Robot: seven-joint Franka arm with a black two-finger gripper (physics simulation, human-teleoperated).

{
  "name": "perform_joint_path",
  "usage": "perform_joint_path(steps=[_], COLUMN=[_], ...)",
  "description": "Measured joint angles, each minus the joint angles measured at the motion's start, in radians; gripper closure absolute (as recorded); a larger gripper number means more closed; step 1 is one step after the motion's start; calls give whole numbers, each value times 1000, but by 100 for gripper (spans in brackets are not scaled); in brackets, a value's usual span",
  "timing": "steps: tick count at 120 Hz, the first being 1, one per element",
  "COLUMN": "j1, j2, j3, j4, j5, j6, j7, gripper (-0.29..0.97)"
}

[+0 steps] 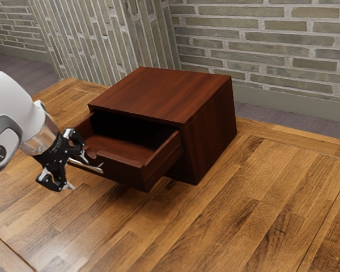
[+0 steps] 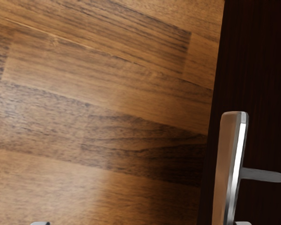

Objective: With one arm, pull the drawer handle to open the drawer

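Note:
A dark red-brown cabinet (image 1: 164, 93) stands on the wooden table. Its drawer (image 1: 127, 153) is pulled well out toward the exterior view's left, with its inside showing. A silver bar handle (image 1: 86, 165) sits on the drawer front. My black gripper (image 1: 68, 164) is toward the far end of that handle, open, its fingers spread wide, one behind the bar and the other well out in front of it. In the wrist view the handle (image 2: 230, 164) stands off the dark drawer front (image 2: 262, 70) on a short post, close to one side of the hand.
The plank table (image 1: 243, 215) stretches wide toward the exterior view's right and front. A brick wall (image 1: 272, 39) and a slatted panel (image 1: 102, 34) stand behind the cabinet. My arm's white link (image 1: 11, 124) comes in from the left edge.

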Motion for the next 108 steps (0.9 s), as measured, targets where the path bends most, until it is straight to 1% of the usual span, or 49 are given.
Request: perform_joint_path(steps=[77, 108], j1=[0, -1], j2=[-77, -90], j3=[0, 0], j4=[-65, -73], j5=[14, 15], j6=[-33, -40], j7=[-59, -75], gripper=[20, 20])
